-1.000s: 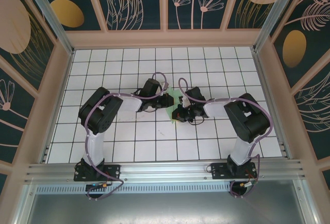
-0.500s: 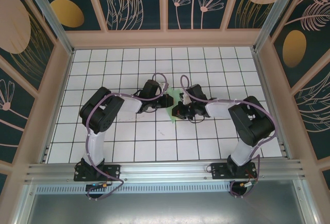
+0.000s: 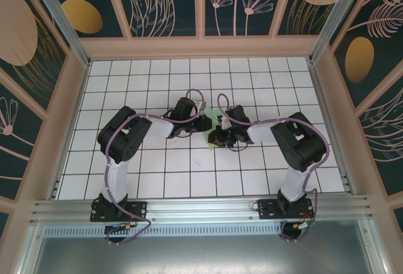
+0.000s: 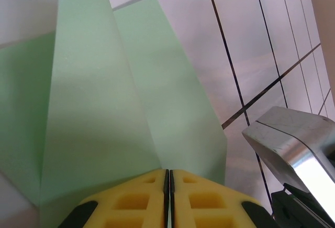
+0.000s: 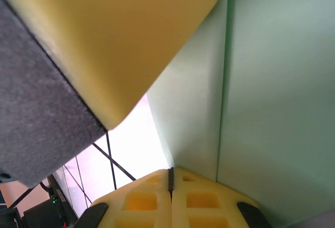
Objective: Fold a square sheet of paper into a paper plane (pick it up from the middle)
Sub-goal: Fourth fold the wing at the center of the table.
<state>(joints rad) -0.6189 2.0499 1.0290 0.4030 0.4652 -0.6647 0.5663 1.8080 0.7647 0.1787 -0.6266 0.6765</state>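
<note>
A partly folded square sheet of paper sat at the middle of the gridded counter, with the left jaws clenched on it from 9 o'clock and the right jaws from 3 o'clock. Two grips so close together on thin paper could tear it or skew the crease if either arm tugged. Since half a second earlier, the right arm had swung its elbow toward 9 o'clock, hiding more of the green.

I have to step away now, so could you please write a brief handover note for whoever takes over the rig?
Left gripper: shut on the sheet of paper.
Right gripper: shut on the same sheet, it seems.
The sheet is at mid-table between both arms, creased into several layers.
Done: pickup and first folds.
Left: the remaining folds; no plane shape yet.
</note>
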